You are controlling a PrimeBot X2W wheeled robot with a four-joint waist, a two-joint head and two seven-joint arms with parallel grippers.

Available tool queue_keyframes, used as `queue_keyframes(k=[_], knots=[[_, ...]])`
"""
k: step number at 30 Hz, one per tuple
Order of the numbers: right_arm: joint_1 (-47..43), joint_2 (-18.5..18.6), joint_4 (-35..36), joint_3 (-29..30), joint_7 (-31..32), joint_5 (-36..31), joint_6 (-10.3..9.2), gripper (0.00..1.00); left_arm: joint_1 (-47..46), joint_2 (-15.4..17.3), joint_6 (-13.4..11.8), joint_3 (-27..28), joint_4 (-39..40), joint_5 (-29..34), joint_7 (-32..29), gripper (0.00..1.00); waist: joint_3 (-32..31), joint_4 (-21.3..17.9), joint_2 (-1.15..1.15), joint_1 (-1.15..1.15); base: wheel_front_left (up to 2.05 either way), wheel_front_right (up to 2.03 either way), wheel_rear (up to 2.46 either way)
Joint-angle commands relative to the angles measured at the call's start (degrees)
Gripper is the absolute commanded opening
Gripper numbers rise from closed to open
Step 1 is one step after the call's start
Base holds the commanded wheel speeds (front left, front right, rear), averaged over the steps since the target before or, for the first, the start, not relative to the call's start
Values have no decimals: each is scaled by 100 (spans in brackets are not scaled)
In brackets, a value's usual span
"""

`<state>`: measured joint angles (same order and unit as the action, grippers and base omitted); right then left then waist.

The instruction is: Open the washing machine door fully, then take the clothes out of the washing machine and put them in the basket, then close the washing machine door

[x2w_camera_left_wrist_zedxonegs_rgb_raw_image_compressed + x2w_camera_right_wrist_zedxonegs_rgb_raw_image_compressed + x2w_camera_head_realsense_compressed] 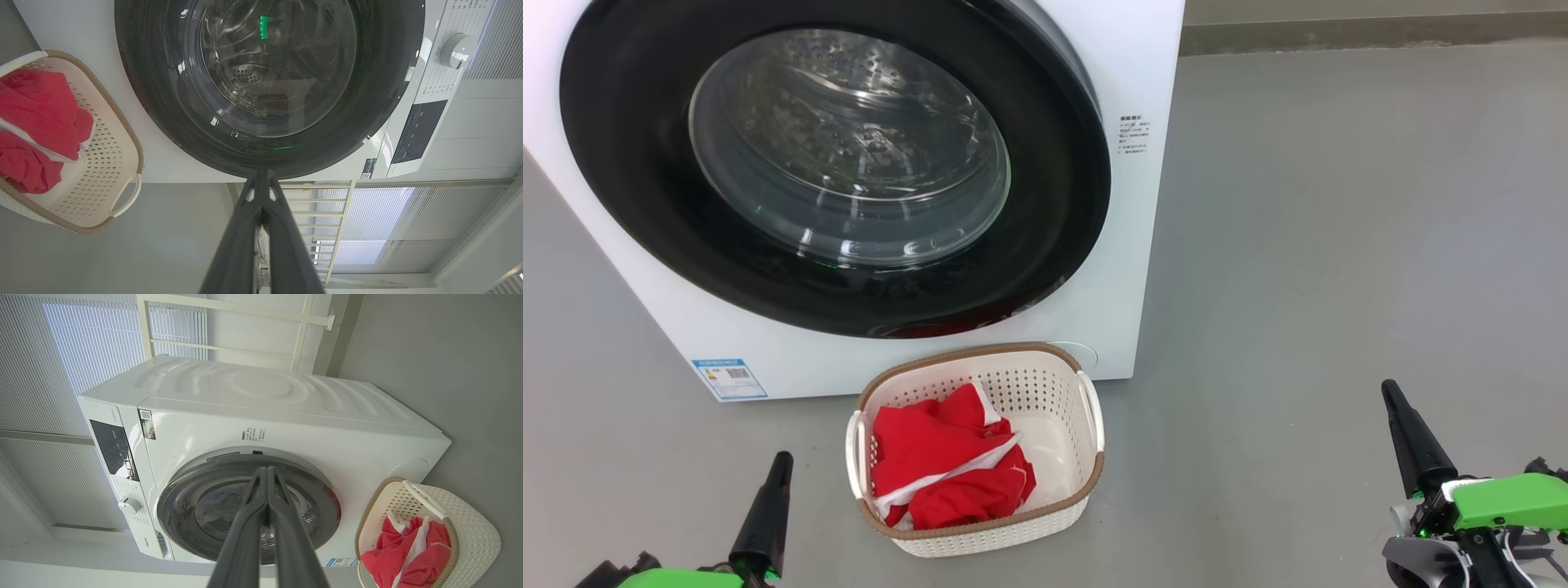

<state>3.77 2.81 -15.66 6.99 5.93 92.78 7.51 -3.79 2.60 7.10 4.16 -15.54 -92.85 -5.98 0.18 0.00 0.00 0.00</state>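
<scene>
The big white front-loading washing machine [1152,204], a smooth box with rounded edges, stands on the matt grey floor [1323,245]. Its large round door [621,180], a wide ring of glossy black, lies shut flat against the front. At the centre of the door bulges a clear glass bowl [849,147] full of curved reflections, and behind it the steel drum [245,75] shows its rows of small holes. A small blue label [729,378] is on the lower corner of the front; a round white dial [457,50] and a flat black panel [419,130] sit along the top strip. The small cream-white plastic basket [1045,384], a rounded rectangle with perforated walls, a brown woven-look rim and two white loop handles, stands on the floor just in front of the machine, below the door. The soft bright red clothes [939,465] with white trim lie crumpled inside it, in its left half in the head view. The left gripper [780,465] is low to the left of the basket, apart from it; its two long dark fingers are pressed together into one tapered point and hold nothing. The right gripper [1391,396] is well apart on the other side; its fingers too are closed together and empty, above a green housing.
</scene>
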Motion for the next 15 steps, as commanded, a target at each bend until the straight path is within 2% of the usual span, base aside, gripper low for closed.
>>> queue_keyframes(k=[1,15], knots=[[239,34,165,-80,30,-34,-2,0,-238,50,38,210,150,47,-29,0,0,0,0,0,0,0,0],[239,29,165,-73,35,-40,-2,0,-238,46,38,216,150,52,-34,0,0,0,0,0,0,0,0]])
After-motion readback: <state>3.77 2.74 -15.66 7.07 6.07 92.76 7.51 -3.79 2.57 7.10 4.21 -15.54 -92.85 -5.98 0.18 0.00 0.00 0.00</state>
